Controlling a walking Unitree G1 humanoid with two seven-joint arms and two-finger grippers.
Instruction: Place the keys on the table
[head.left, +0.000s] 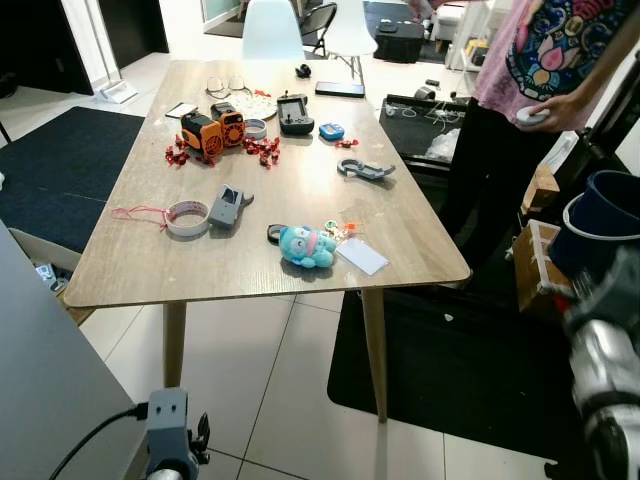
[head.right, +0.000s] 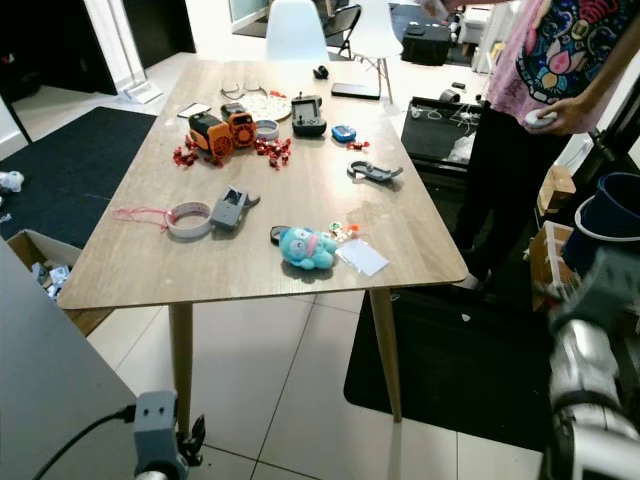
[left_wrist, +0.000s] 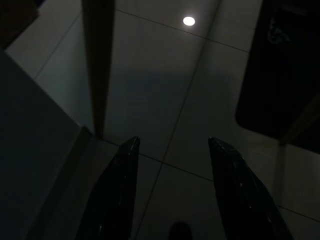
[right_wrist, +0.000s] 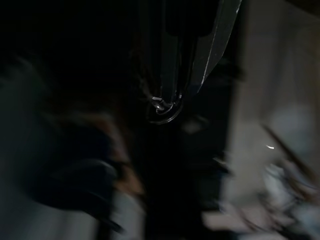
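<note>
In the dark, blurred right wrist view my right gripper (right_wrist: 182, 92) is shut, and a metal key ring (right_wrist: 163, 110) hangs from its tips; the keys themselves are hard to make out. The right arm (head.left: 603, 365) is low at the right, beyond the table's right edge and below the tabletop. The wooden table (head.left: 300, 200) stands ahead of me. My left gripper (left_wrist: 173, 142) hangs open over the tiled floor near a table leg (left_wrist: 98, 60), with nothing between its fingers. The left arm (head.left: 168, 432) is low at the front left.
On the table lie a blue plush keychain (head.left: 305, 245), a white card (head.left: 362, 256), a tape roll (head.left: 187, 217), orange toy robots (head.left: 213, 128), a controller (head.left: 294, 115) and a grey carabiner (head.left: 365, 170). A person (head.left: 545, 60) stands at the right. A blue bucket (head.left: 605, 215) sits beside my right arm.
</note>
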